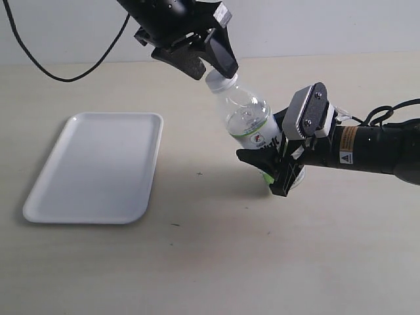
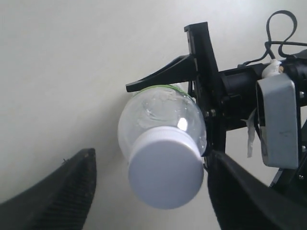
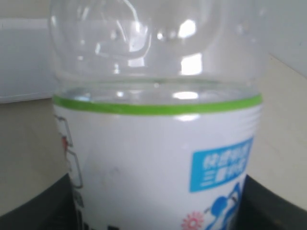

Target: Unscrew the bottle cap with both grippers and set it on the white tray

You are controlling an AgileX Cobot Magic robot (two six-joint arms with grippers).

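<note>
The clear bottle with a white-and-green label leans toward the upper left, its base near the table. My right gripper is shut on its labelled body; its black fingers press both sides of the label. The white ribbed bottle cap sits on the neck. My left gripper comes down from above and straddles the cap, open: one finger is close beside it, while the other stands well away. The white tray lies flat at the left, with nothing on it.
A black cable loops across the back left of the beige table. The right arm, with its grey block and warning sticker, stretches in from the right edge. A pale wall runs behind the table.
</note>
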